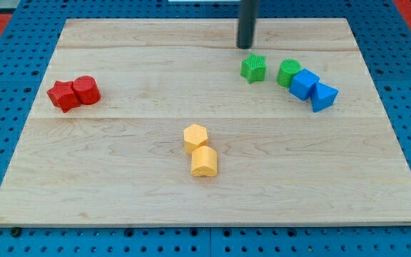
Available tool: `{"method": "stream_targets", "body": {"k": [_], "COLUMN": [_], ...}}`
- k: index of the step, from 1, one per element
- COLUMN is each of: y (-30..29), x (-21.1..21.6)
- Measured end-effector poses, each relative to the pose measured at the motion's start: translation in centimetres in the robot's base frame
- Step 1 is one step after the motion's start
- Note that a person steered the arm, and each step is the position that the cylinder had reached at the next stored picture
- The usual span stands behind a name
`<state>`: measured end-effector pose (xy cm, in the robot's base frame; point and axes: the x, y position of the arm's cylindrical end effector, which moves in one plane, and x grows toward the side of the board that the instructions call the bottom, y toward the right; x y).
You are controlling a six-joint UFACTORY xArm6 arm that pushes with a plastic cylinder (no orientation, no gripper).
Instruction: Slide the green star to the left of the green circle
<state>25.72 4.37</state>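
Pale matt wood board (120, 143), ridged green star (253, 68), perforated blue base (20, 28)

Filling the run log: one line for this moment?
tip: above green star, apart | star: left of green circle, gap between

single high front view, whole board (120, 207)

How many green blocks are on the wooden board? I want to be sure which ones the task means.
2. The green star block sits near the view's top right, just below my tip. The green circle block lies to its right, touching a blue block. None appears hidden.
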Motion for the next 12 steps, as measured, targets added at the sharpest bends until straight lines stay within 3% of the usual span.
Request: {"method": "stream_targets", "body": {"k": [1,3,8,9,12], "y": [-4.5,-4.9,-7.6,-5.8,5.8], "x": [0.2,5.2,5.8,8.2,6.8]}}
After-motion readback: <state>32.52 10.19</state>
